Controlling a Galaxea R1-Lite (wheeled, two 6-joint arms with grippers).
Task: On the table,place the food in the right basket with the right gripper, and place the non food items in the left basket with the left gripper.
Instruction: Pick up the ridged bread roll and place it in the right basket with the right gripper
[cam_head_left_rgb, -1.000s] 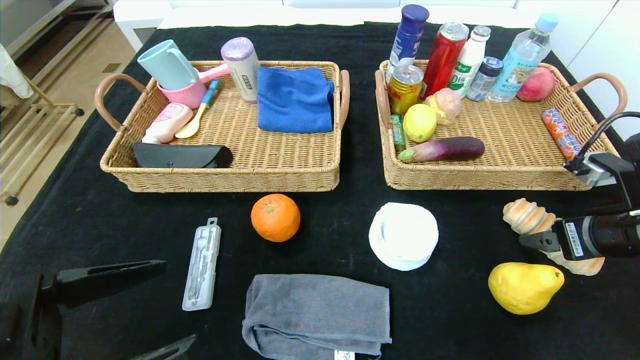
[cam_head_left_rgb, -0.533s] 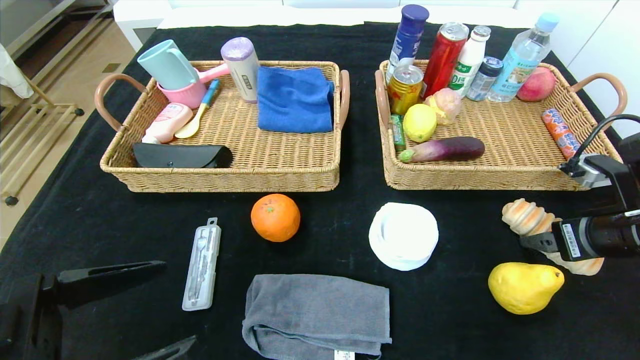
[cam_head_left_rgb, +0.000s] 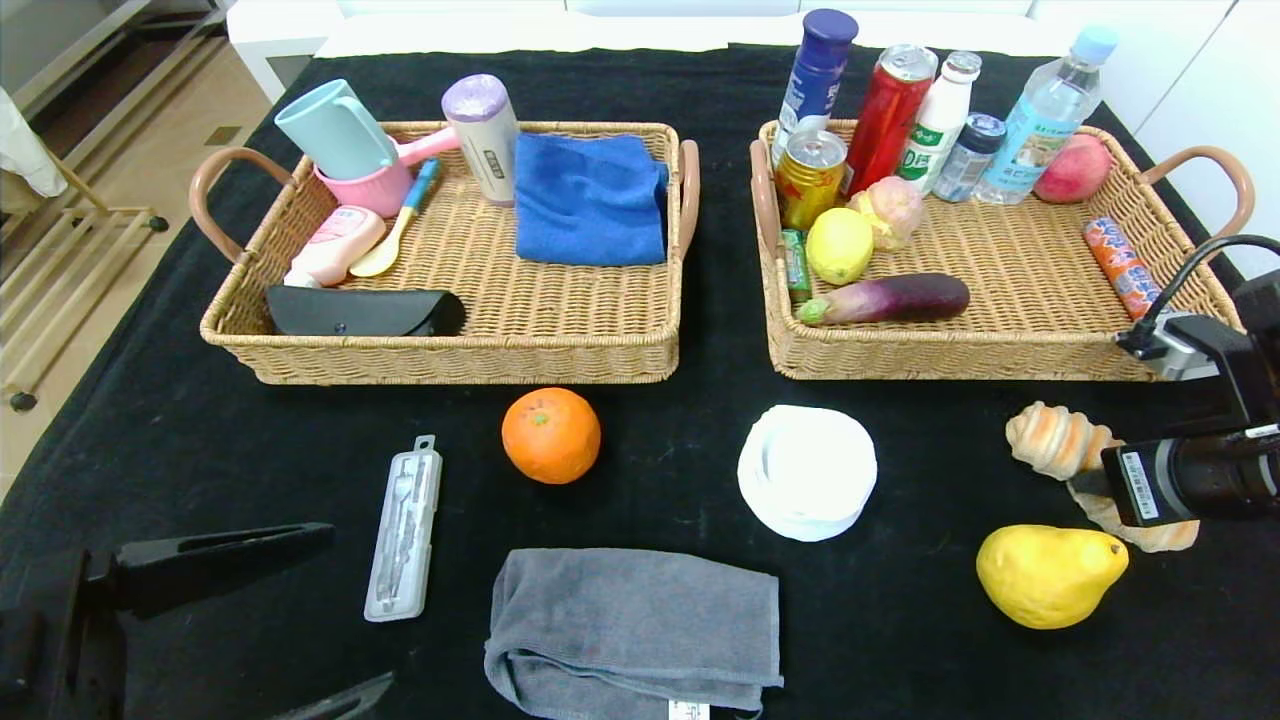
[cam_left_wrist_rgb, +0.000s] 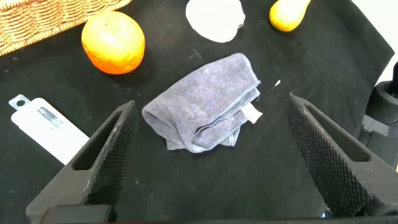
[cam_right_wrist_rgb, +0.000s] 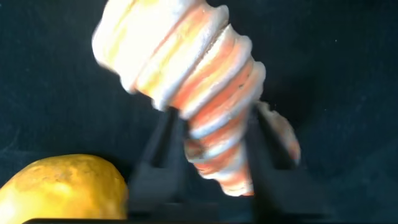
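**Bread loaf gripped on the right**

The ridged tan-and-white bread loaf (cam_head_left_rgb: 1060, 445) lies on the black table (cam_head_left_rgb: 150, 450), clamped between the right gripper (cam_right_wrist_rgb: 208, 146) fingers. The yellow pear (cam_head_left_rgb: 1048, 574) sits just beside it; the right basket (cam_head_left_rgb: 960, 350) stands behind. The left gripper (cam_left_wrist_rgb: 211, 149) hangs spread apart to the left of the grey towel (cam_left_wrist_rgb: 205, 102).

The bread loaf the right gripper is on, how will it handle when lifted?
The bread loaf is long and ridged, so the right gripper, closed around its middle, probably won't slip. Both ends overhang the fingers, so it may pivot or sag. It looks soft and probably light; hard squeezing could dent it.
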